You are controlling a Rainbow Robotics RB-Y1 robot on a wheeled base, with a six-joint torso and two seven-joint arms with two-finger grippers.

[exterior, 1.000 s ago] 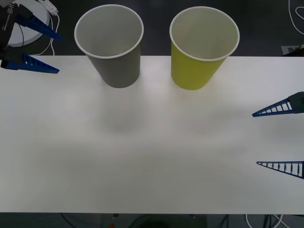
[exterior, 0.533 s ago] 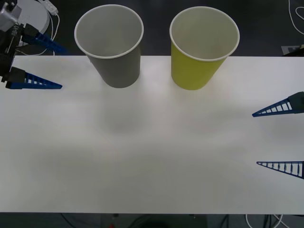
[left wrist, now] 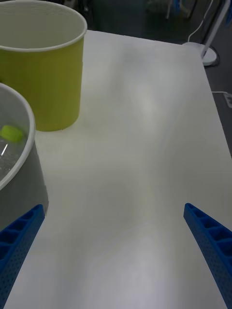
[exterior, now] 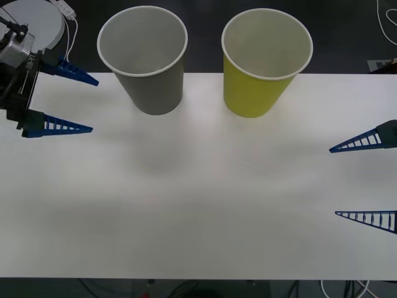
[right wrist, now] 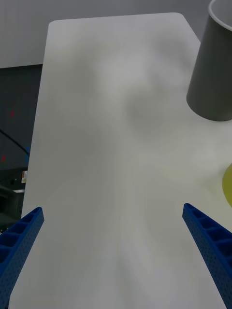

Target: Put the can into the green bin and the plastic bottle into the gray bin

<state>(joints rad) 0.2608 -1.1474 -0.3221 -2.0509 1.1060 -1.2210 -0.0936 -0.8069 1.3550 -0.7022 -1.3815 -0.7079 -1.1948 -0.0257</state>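
The gray bin [exterior: 152, 87] stands at the table's back left and the green bin [exterior: 254, 93] at the back right, both upright. In the left wrist view the plastic bottle [left wrist: 9, 131] lies inside the gray bin [left wrist: 19, 193], its yellow-green cap showing, next to the green bin [left wrist: 48, 82]. The can is out of view. My left gripper [exterior: 95, 105] hovers open and empty by the table's left edge, left of the gray bin. My right gripper [exterior: 333, 181] waits open and empty at the right edge. The right wrist view takes in the gray bin [right wrist: 212, 77].
The white table [exterior: 198, 198] stretches bare between the two grippers and in front of the bins. A round white object with a cable [exterior: 37, 18] sits on the floor behind the table's left corner.
My left gripper has moved right and toward the table's front, coming in over the left edge. The right gripper and both bins have stayed put.
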